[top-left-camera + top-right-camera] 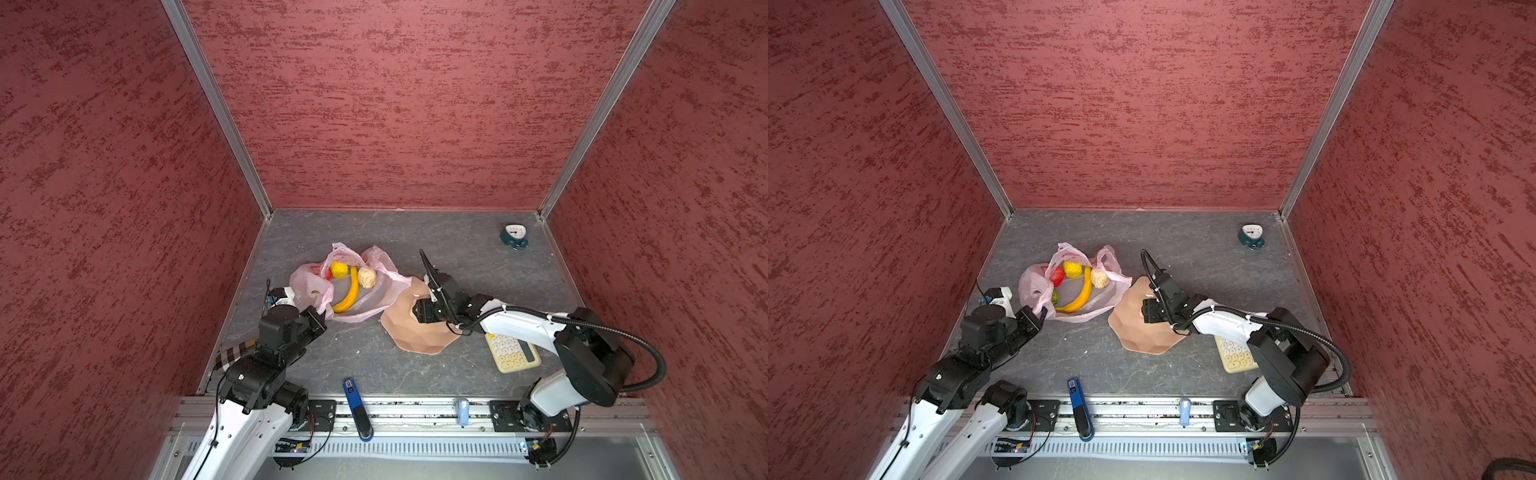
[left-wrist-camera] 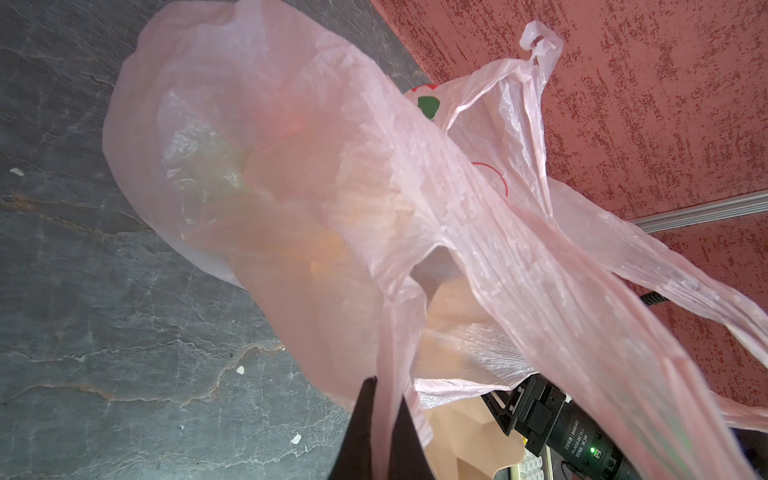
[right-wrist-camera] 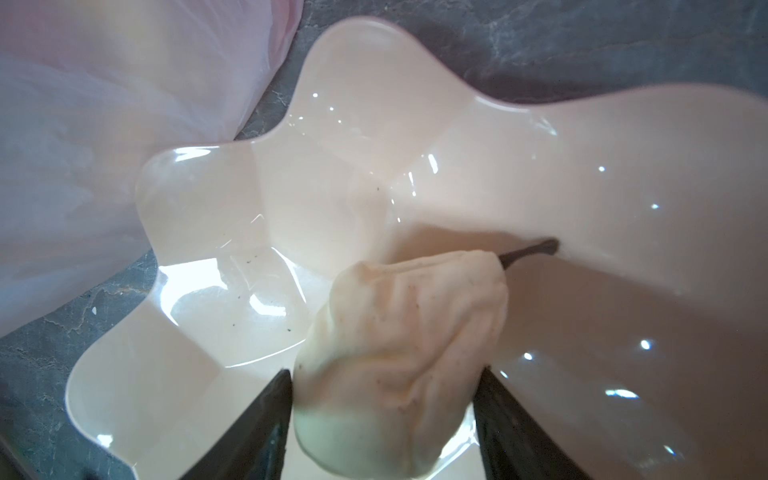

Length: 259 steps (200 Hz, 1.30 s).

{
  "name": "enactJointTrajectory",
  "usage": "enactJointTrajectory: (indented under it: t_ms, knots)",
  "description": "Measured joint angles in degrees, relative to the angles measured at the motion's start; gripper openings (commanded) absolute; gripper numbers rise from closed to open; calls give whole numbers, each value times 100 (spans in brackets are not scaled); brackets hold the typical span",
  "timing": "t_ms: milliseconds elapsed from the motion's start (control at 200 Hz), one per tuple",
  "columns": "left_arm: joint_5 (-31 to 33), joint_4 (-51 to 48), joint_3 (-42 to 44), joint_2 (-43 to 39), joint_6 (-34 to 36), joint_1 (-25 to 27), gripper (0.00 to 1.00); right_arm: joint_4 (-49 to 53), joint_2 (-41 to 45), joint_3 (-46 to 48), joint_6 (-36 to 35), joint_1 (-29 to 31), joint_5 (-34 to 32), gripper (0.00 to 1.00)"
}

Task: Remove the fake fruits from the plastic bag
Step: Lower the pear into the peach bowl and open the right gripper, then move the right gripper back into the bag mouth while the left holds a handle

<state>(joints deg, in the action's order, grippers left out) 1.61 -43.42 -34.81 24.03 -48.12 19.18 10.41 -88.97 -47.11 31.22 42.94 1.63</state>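
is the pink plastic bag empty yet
Not empty. In both top views the open pale-pink plastic bag holds a long yellow banana, a small yellow fruit, a beige lumpy ball and a red fruit.

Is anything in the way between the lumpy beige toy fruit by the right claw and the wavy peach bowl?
Nothing visible. The lumpy beige plastic fruit is between the fingers of the right gripper, over the bare inside of the peach scalloped bowl. The pink plastic bag lies off to the side.
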Motion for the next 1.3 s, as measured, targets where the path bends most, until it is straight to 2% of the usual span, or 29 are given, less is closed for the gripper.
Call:
enactJointTrajectory:
  t_ms: [376,591,756,852,1047,1207,1297]
  knots:
    - [7,-122,0,-59,46,-70,9,667,514,-433,-236,9,-487,74]
    - [7,-258,-2,-90,254,-136,8,1215,1016,-1403,-1029,-28,-1327,71]
    - [0,-291,-2,-92,354,-155,8,1298,1108,-2341,-1735,-66,-1445,62]
    - [-15,-282,-2,-109,365,-155,9,1274,1137,-2734,-2065,-68,-1329,57]
    - [-68,-184,-2,-111,365,-155,9,1274,984,-3639,-2618,105,-678,56]
    - [-74,-120,-2,-111,361,-157,9,1226,232,-4612,-2804,632,90,49]
    - [-96,-74,-2,-111,358,-166,9,1233,-302,-4911,-2796,815,678,40]
